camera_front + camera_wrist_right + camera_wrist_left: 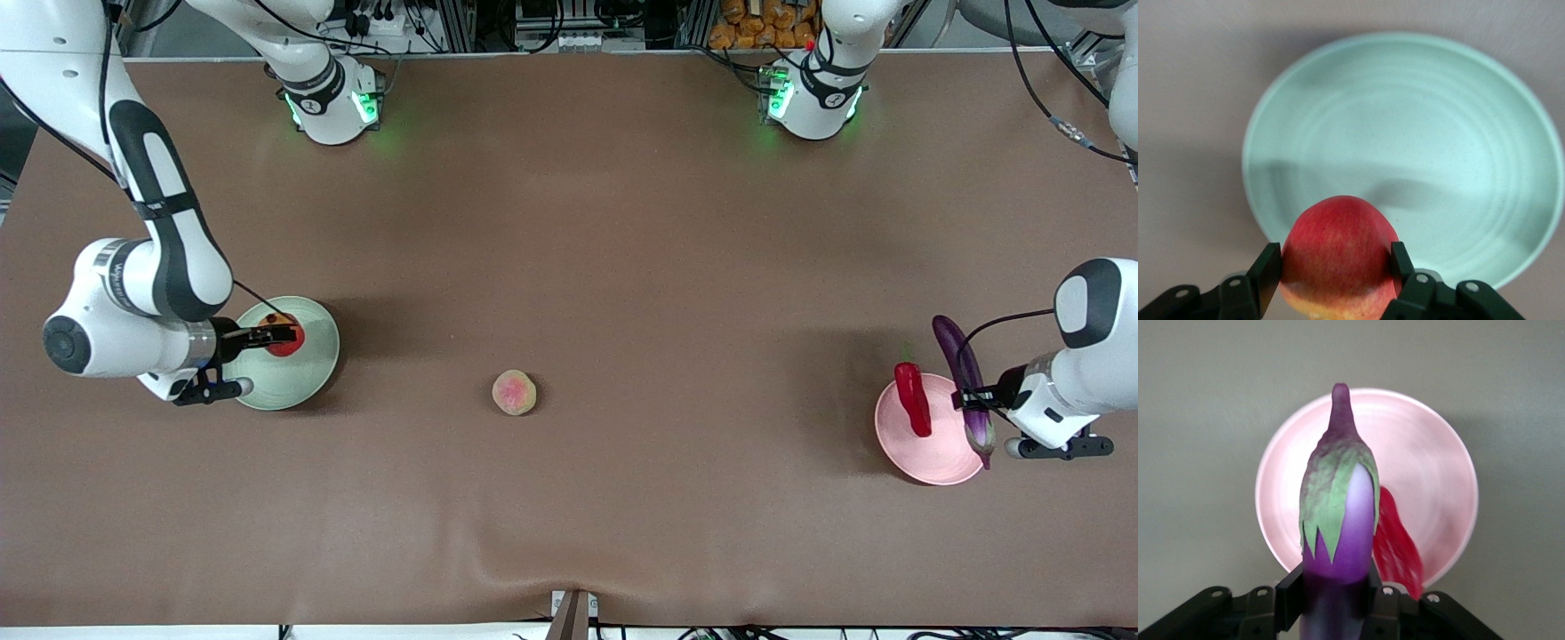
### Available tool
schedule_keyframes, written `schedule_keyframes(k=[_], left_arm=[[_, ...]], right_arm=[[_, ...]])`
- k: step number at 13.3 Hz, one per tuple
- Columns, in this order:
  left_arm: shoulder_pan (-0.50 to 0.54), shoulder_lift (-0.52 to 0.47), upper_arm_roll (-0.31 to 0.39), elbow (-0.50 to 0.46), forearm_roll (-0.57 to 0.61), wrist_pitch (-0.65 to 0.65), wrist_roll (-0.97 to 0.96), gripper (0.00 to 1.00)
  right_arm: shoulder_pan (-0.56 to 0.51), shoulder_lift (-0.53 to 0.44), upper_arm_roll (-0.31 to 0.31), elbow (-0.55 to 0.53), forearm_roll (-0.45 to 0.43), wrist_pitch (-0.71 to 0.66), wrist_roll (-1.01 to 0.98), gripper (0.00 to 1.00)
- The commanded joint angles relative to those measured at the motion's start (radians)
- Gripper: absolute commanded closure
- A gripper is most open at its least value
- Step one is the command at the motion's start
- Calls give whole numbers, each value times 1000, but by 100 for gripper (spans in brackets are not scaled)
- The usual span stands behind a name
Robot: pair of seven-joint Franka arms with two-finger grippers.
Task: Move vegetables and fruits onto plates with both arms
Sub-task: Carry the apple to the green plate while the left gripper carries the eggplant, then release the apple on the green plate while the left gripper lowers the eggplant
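Fingers clamp eggplant, wrist shows green calyx

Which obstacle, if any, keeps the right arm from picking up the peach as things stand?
Probably not able yet: the right tool is shut on the apple over the green plate. The peach itself lies alone on the table, nothing around it.

An apple, clamped in the right gripper, hangs over a plate at the right arm's end of the table. At the left arm's end, a chilli pepper lies on another plate, over which the left gripper grips an eggplant. A peach sits between the plates.
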Motion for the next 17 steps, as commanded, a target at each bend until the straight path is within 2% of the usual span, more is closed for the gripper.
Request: schedule_keyframes(k=[1, 2, 3, 4, 6, 7, 10, 13, 17], left_arm=[[-35, 59, 42, 88, 22, 57, 146, 100], [-35, 82, 48, 106, 24, 88, 176, 100], [-41, 104, 52, 123, 24, 111, 188, 100], [-52, 114, 65, 135, 24, 142, 205, 100], [-101, 113, 106, 143, 24, 189, 211, 100], [-122, 115, 130, 149, 16, 212, 204, 100], [-150, 147, 168, 149, -8, 262, 198, 100], [-141, 159, 169, 140, -88, 262, 205, 100], [-141, 158, 195, 121, -215, 260, 213, 100]], right_arm=[[-16, -60, 25, -108, -16, 84, -43, 100], [-28, -54, 25, -106, -16, 84, -54, 100], [-30, -52, 25, -103, -14, 81, -54, 64], [-30, -52, 26, -97, -13, 74, -54, 3], [-22, -55, 31, -48, -5, 8, -45, 0], [-15, -54, 34, 11, 6, -74, -39, 0], [59, -54, 32, 179, 111, -242, 77, 0], [174, -34, 34, 294, 180, -265, 319, 0], [278, 69, 32, 436, 377, -252, 542, 0]])
